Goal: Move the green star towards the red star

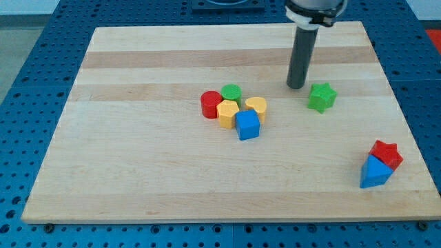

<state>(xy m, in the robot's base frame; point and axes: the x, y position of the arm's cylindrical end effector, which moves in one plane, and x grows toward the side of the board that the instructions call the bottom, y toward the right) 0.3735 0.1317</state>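
Note:
The green star [321, 96] lies on the wooden board at the view's upper right. The red star [386, 153] lies near the board's lower right corner, touching a blue triangle-like block [374, 172] just below it. My tip [296, 86] stands on the board just left of and slightly above the green star, a small gap apart from it.
A cluster sits mid-board: a red cylinder [211, 105], a green cylinder [231, 92], a yellow hexagon block [228, 114], a yellow heart-like block [256, 107] and a blue cube [247, 125]. The board's right edge [406, 124] is close to the red star.

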